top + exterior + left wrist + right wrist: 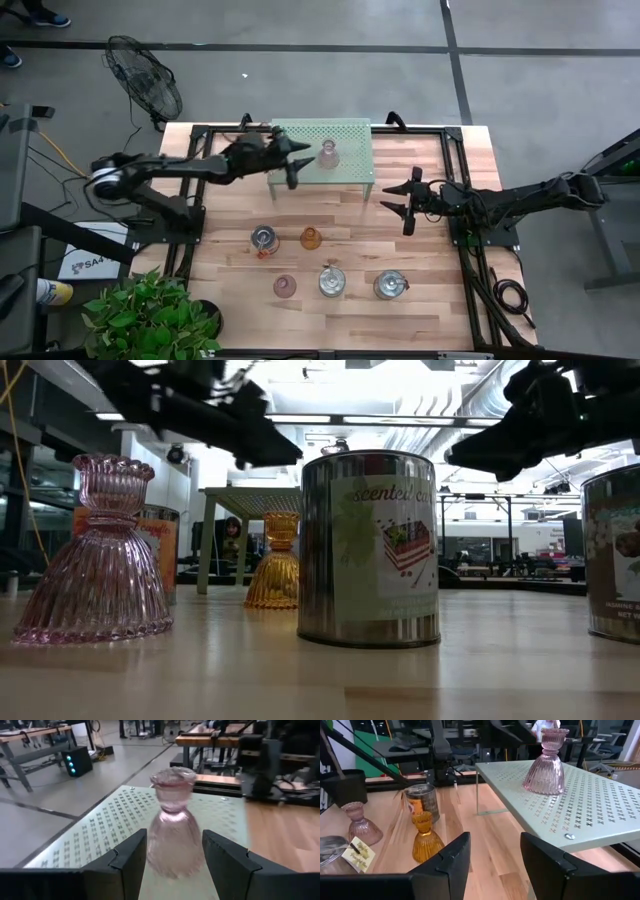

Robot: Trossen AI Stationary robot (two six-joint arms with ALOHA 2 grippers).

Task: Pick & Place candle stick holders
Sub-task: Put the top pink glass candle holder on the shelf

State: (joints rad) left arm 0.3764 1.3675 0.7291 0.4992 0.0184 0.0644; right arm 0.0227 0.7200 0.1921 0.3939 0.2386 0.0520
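Note:
A pale pink bell-shaped holder (327,155) stands upright on its base on the green perforated shelf (345,135). My left gripper (298,163) is open at the shelf's left end. In the left wrist view its fingers stand just short of the holder (174,820), one to each side, apart from it. On the table stand an amber holder (310,237), a second pink holder (285,286) and three silvery jar-like holders (263,238) (332,281) (390,285). My right gripper (395,200) is open and empty, right of the shelf.
The shelf stands on legs at the table's far middle, with open room beneath it (485,800). Black frame rails (195,200) run along both table sides. A fan (145,85) and a plant (150,315) stand off the table's left side.

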